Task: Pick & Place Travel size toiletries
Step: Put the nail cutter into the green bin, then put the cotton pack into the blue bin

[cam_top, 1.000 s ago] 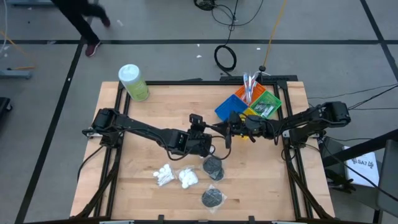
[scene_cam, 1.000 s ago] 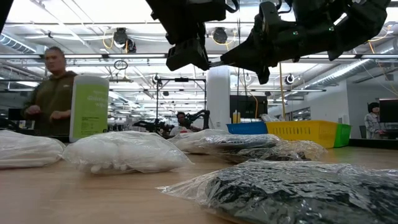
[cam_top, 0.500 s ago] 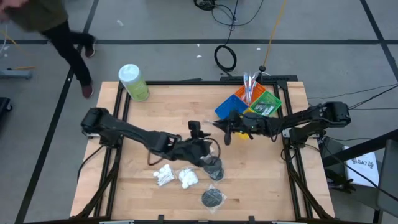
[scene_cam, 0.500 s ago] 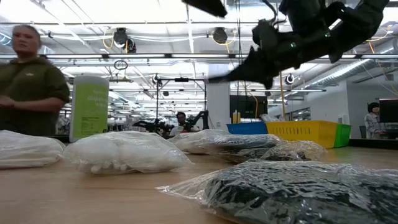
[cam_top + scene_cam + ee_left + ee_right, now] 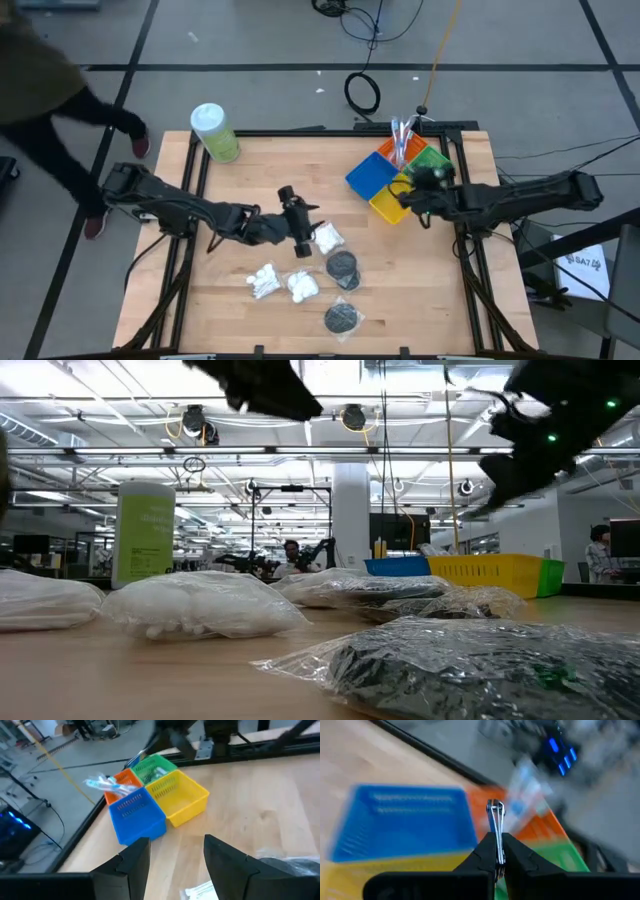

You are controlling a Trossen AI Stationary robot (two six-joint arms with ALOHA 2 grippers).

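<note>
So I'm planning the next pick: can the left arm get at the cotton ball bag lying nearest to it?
Probably yes. The left gripper is open and empty, up above and to one side of that cotton ball bag, with nothing lying between them. The right gripper is off by the yellow bin.

Wooden table [image 5: 250,170]. Green bottle [image 5: 214,132] at one corner; blue, yellow, orange and green bins [image 5: 398,172] clustered together. Cotton-ball bags [image 5: 285,283] and black disc bags [image 5: 343,268] lie mid-table.
</note>
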